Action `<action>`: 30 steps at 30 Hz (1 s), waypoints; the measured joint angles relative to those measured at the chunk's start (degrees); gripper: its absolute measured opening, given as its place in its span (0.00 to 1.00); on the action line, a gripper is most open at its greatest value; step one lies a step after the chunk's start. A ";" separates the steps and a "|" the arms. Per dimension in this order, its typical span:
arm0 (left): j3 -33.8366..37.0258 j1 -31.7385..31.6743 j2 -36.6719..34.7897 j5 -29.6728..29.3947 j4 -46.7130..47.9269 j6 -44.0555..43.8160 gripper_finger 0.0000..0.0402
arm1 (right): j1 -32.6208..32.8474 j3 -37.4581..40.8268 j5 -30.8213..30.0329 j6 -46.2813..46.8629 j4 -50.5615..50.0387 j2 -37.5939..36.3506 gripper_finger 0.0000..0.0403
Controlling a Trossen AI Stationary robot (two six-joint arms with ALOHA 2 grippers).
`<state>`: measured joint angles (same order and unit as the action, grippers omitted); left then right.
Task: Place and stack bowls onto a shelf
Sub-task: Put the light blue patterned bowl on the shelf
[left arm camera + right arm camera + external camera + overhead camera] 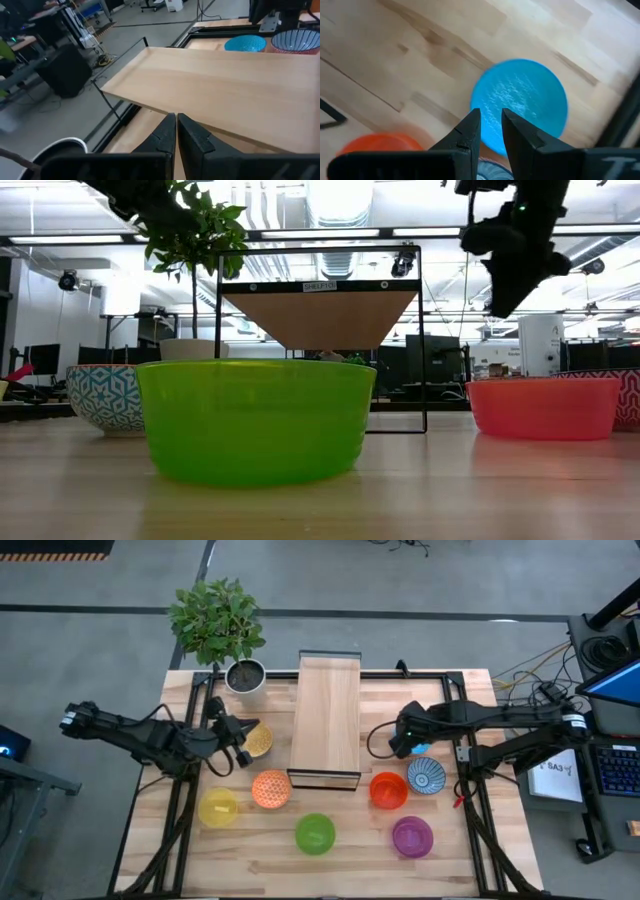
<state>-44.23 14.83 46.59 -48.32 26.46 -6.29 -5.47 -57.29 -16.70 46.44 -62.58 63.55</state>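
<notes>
The shelf (pixel 325 720) is a pale wood board in a dark frame at the table's middle. It also shows in the low view (pixel 320 315). My left gripper (pixel 240 737) is shut and empty left of the shelf, near the gold bowl (pixel 259 740). My right gripper (pixel 405 740) hovers over the blue bowl (pixel 520 100), its fingers a narrow gap apart, touching nothing. The blue bowl rests upright on the table right of the shelf. The orange (pixel 271 789), yellow (pixel 218 806), green (pixel 315 833), red (pixel 388 790), patterned (pixel 426 776) and purple (pixel 412 836) bowls stand upright nearer the front.
A potted plant in a white pot (pixel 245 675) stands at the shelf's far left corner. Dark frame rails (pixel 185 800) run along both table sides. Bare tabletop (pixel 355 870) shows along the near edge, around the green and purple bowls.
</notes>
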 joint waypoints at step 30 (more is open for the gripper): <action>0.89 -0.02 -2.07 -0.33 11.56 -8.18 0.00 | -6.78 -0.30 8.43 -0.85 2.47 10.41 0.55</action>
<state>-43.34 14.81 44.52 -48.65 38.02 -14.47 -12.25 -57.59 -8.27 45.58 -60.12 73.95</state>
